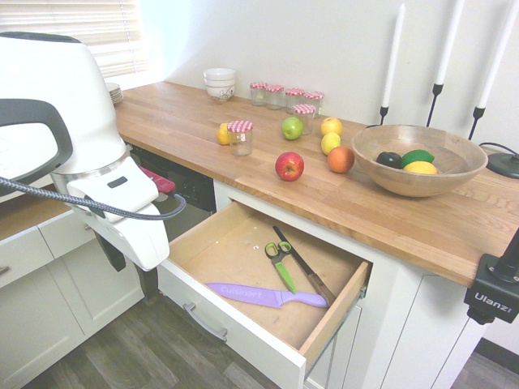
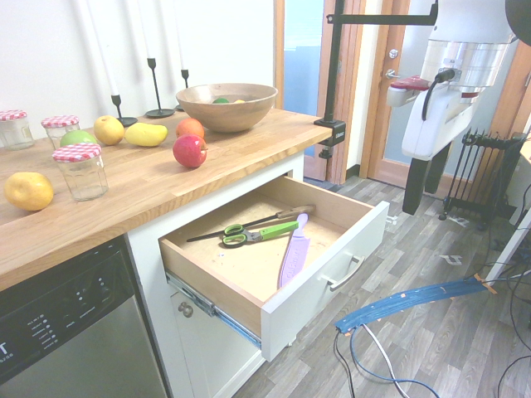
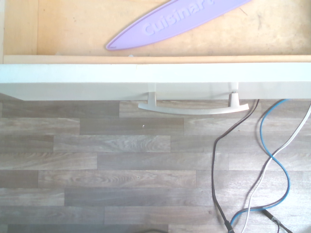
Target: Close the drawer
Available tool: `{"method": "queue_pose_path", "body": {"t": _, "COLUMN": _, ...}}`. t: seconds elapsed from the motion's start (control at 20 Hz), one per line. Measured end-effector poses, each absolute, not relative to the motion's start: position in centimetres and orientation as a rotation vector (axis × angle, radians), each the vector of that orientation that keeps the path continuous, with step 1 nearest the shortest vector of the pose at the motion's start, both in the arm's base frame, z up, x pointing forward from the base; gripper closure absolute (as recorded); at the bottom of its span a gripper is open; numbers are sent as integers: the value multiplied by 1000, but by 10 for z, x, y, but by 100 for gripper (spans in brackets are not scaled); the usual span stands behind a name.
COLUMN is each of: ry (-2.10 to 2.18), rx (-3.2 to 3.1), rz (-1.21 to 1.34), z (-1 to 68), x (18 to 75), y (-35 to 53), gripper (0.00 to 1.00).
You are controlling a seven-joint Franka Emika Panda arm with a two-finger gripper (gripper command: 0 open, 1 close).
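Drawer [image 1: 241,334]: pulled well out from under the counter [image 1: 182,134], lower middle of the first exterior frame; its metal slide [image 2: 217,315] shows at lower left of centre in the second.
Handle [image 1: 204,322]: on the outer face of the front, with no finger on it.
Hand [image 1: 135,282]: empty, its two fingers apart and pointing down, left of the drawer front in the first exterior frame and at upper right in the second.
Contents: purple knife [image 1: 251,295], green scissors [image 1: 282,266] and a long dark tool with a brown grip [image 1: 319,285], all lying low inside; they look unlikely to block the way.
Closing done: none that shows; the drawer stands wide open.
Closing left: probably all of it, meeting the front and pushing until it sits flush beneath the counter.
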State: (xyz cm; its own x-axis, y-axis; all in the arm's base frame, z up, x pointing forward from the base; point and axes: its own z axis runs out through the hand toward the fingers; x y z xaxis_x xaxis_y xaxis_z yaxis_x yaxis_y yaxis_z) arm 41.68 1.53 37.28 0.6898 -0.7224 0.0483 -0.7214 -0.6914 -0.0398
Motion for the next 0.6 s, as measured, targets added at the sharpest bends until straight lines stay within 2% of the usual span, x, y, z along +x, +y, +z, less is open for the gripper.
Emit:
{"method": "queue_pose_path", "body": {"t": 0.3, "ry": 1222, "rx": -2875, "rz": -86, "z": 361, "x": 417, "y": 16, "gripper": 0}}
{"method": "queue_pose_path", "body": {"t": 0.6, "ry": 1225, "rx": -2898, "rz": -10, "z": 281, "x": 423, "y": 12, "gripper": 0}}
